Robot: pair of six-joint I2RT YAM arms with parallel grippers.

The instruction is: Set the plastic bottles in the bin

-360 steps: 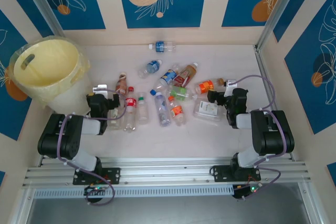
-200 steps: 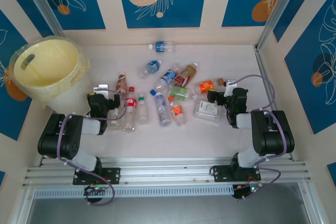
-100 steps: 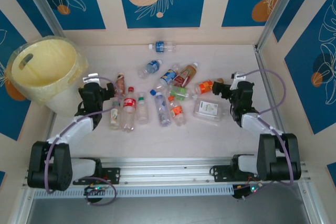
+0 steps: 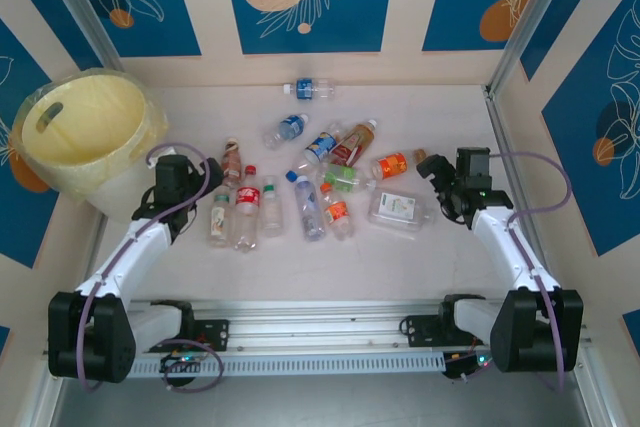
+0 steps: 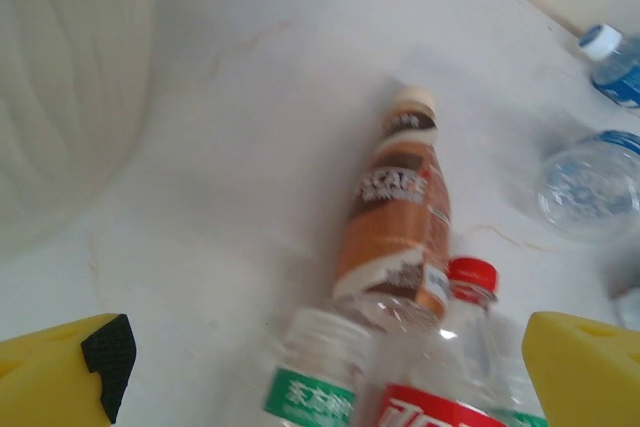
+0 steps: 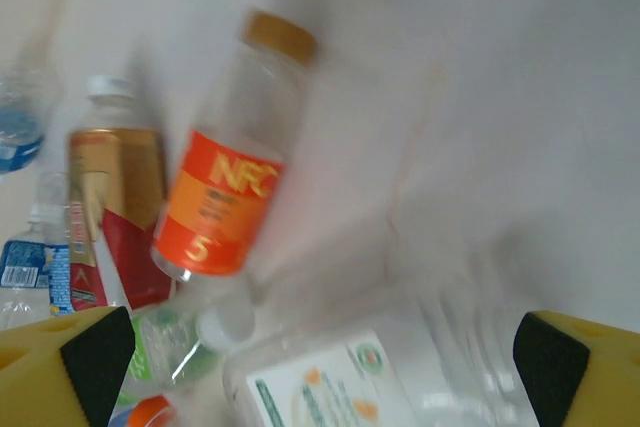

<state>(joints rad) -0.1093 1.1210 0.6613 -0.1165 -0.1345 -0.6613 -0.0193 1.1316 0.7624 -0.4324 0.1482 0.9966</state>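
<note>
Plastic bottles (image 4: pixel 247 209) lie scattered on tabletop (image 4: pixel 420 117), right of bin (image 4: pixel 148 127). Left gripper (image 5: pixel 330 377) released, over bottles nearest bin. Right gripper (image 6: pixel 320 352) released, over bottles farthest from bin.

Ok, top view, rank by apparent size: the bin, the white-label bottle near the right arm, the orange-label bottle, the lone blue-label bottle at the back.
1. bin, by far the largest
2. white-label bottle
3. orange-label bottle and lone blue-label bottle: too alike to rank
</note>
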